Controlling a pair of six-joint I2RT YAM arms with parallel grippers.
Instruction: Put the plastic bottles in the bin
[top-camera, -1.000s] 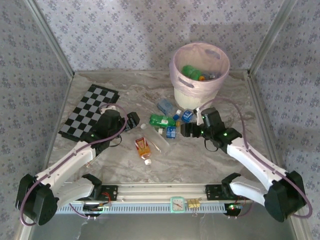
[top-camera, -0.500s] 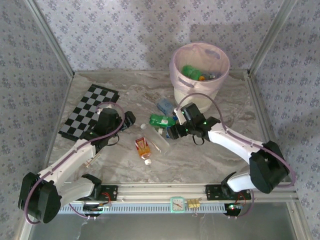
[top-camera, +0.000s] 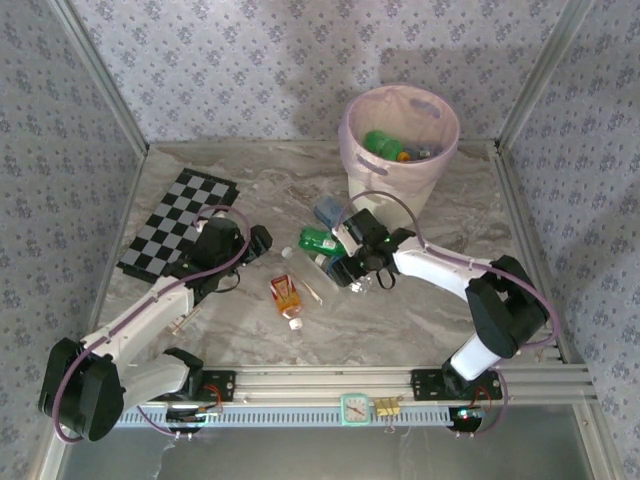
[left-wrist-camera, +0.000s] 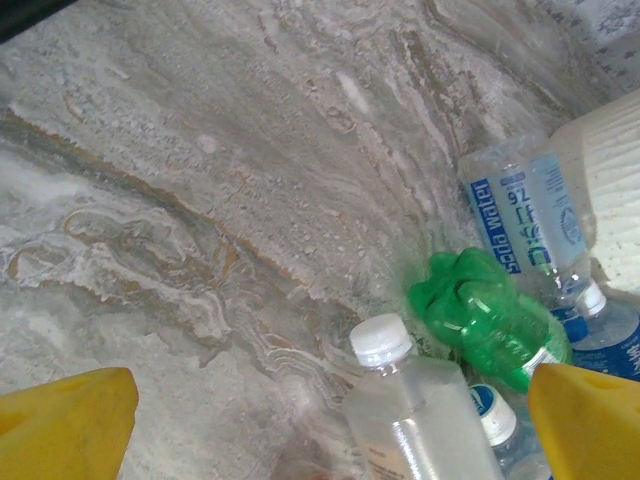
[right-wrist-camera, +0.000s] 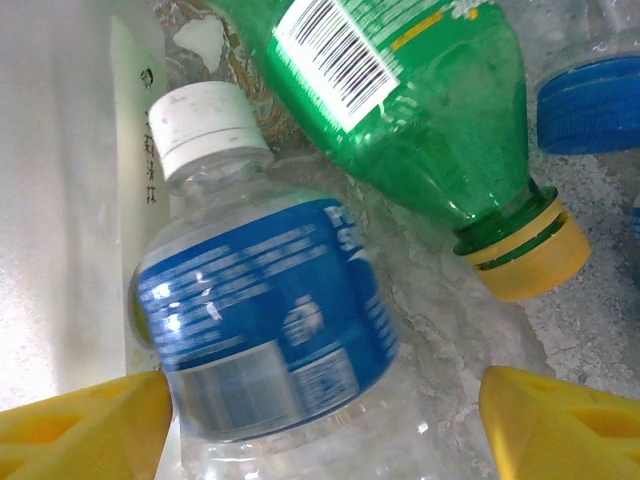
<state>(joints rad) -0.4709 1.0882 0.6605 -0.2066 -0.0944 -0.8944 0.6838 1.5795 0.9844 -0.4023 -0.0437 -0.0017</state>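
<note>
right gripper (right-wrist-camera: 322, 425) straddles blue-label bottle (right-wrist-camera: 265, 330); its base cut off

**Three Viewpoints Trained on One Bottle Cluster**

The table (top-camera: 330, 340) was taken in from above and behind by the top external camera. That camera was tilted forward, so both arm bases were kept at the lower edge and the bin (top-camera: 390, 195) toward the far wall. The left wrist camera was held low and close to the marble, and was aimed past the left fingertips (left-wrist-camera: 60, 420) at the green bottle (left-wrist-camera: 485, 315). The right wrist camera was brought far nearer, with a blue-labelled bottle (right-wrist-camera: 265, 320) framed between the right fingertips (right-wrist-camera: 80, 425). The green bottle was shared by all three views.
</note>
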